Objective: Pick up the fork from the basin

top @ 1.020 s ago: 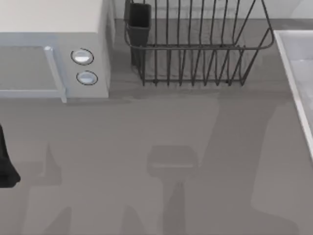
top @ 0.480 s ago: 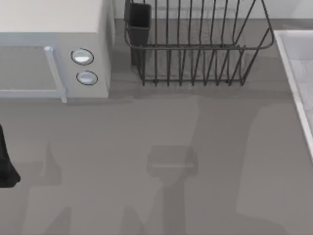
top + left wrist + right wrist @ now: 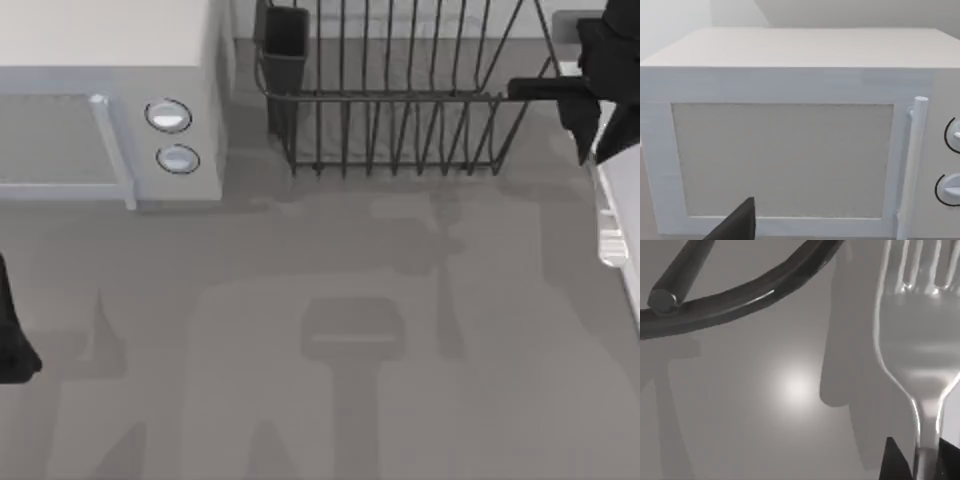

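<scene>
On grey table (image 3: 330, 260): microwave (image 3: 100, 100); wire rack (image 3: 400, 100).

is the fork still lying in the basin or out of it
Out: the right gripper is shut on the fork by its neck, near the dish rack.

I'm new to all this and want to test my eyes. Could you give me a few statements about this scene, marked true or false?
1. The right hand grips the fork by its handle. True.
2. The fork lies flat on the grey table. False: it is held up at the top view's right edge, above the basin.
3. The left hand is at the table's left edge. True.
4. The microwave door stands open. False: it is closed.
5. The dish rack holds plates. False: it is empty.
</scene>
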Controlling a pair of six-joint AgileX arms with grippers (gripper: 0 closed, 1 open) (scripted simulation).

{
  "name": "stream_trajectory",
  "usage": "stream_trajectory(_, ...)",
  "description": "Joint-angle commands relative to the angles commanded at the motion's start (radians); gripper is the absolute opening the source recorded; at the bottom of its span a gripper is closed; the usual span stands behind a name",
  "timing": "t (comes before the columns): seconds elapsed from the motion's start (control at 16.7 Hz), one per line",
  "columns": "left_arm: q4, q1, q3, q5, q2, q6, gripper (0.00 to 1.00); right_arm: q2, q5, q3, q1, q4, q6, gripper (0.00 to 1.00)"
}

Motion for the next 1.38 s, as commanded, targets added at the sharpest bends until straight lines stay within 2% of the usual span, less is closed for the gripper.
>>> stream_trajectory(0.24,0.000,0.000,0.000,0.000,0.000,0.000,1.00,-0.199,0.001,-0.224,0.258,0.011,0.254,0.00)
stream_trajectory(0.42,0.000,0.000,0.000,0.000,0.000,0.000,1.00,-0.286,0.002,-0.315,0.350,0.017,0.346,0.00)
stream_trajectory(0.9,0.000,0.000,0.000,0.000,0.000,0.000,1.00,-0.285,0.003,-0.361,0.356,0.056,0.359,0.00)
stream_trajectory(1.38,0.000,0.000,0.000,0.000,0.000,0.000,1.00,-0.240,0.002,-0.663,0.364,0.415,0.361,0.00)
